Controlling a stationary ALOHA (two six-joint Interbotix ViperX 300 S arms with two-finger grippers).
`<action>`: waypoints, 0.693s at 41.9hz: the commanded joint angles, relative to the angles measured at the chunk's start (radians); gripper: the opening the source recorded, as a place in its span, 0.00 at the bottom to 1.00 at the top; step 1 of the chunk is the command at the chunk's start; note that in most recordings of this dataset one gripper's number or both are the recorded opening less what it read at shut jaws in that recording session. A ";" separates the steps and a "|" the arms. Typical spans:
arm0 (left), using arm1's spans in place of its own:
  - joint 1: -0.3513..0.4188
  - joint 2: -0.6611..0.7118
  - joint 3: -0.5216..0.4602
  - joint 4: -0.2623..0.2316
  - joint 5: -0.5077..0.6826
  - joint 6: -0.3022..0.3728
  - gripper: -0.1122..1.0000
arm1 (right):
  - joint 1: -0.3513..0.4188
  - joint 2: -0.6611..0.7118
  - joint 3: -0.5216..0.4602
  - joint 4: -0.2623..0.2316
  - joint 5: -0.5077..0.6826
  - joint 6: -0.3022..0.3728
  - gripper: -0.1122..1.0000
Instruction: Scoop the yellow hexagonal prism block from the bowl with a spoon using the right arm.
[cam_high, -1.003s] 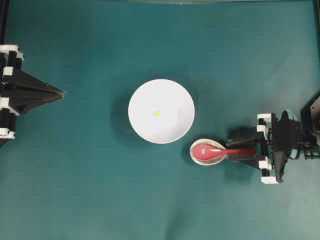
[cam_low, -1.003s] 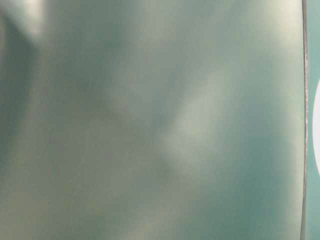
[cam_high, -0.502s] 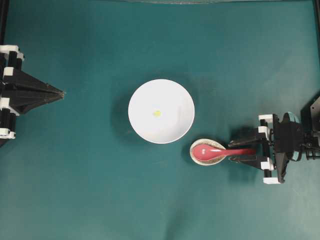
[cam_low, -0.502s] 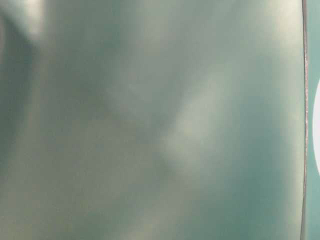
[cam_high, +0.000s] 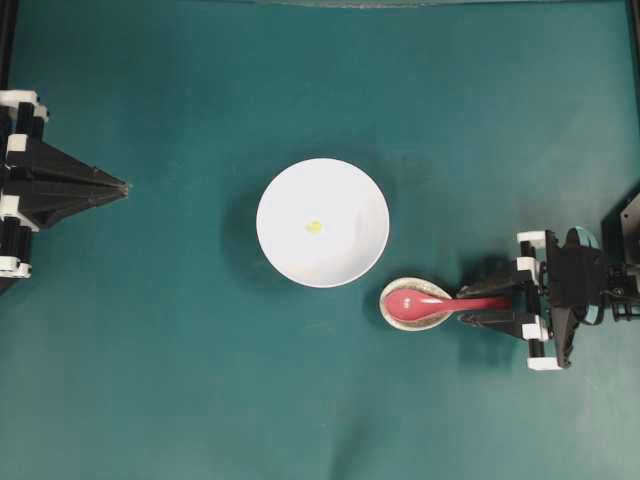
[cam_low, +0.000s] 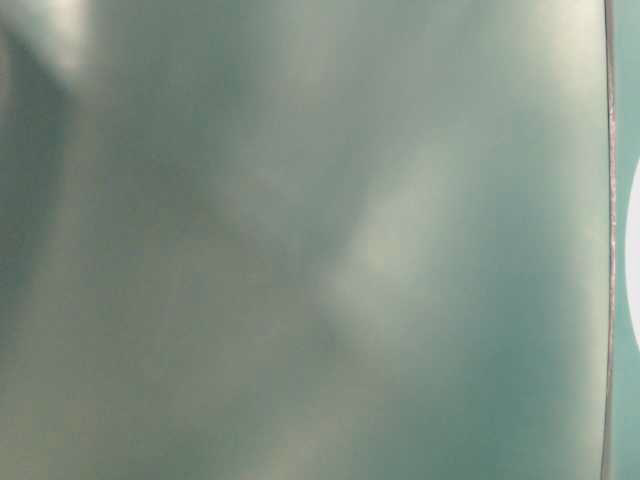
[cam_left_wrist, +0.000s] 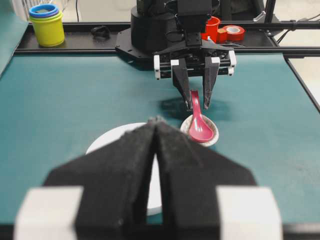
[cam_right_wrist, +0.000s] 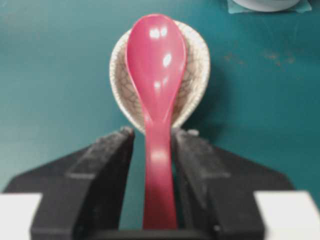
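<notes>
The tiny yellow hexagonal prism block (cam_high: 314, 226) lies near the middle of the white bowl (cam_high: 345, 195). The red-pink spoon (cam_high: 412, 301) rests with its scoop in a speckled oval rest (cam_high: 426, 284) just right of the bowl, its handle pointing right. My right gripper (cam_high: 468, 304) straddles that handle. In the right wrist view the spoon (cam_right_wrist: 156, 55) runs between the fingers (cam_right_wrist: 112, 160), with a narrow gap on the left side and almost none on the right. The right gripper (cam_right_wrist: 152, 135) is open. My left gripper (cam_high: 122, 185) is shut at the far left, holding nothing.
The left wrist view shows the right gripper (cam_left_wrist: 197, 102) over the spoon (cam_left_wrist: 200, 127), with stacked coloured cups (cam_left_wrist: 46, 22) and red tape rolls (cam_left_wrist: 232, 32) beyond the table's far edge. The table-level view is a blur.
The right gripper's jaws have narrowed around the spoon handle. The arm shifted slightly to the right before that. Bowl, block and left arm have not moved.
</notes>
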 joint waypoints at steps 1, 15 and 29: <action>0.000 0.009 -0.009 0.003 -0.005 0.000 0.10 | 0.005 -0.011 -0.006 0.002 -0.006 0.002 0.48; 0.000 0.009 -0.009 0.003 -0.005 0.000 0.10 | 0.005 -0.011 -0.006 0.002 -0.002 0.002 0.47; 0.000 0.009 -0.009 0.003 -0.005 0.000 0.10 | 0.005 -0.011 -0.008 0.002 0.000 0.002 0.47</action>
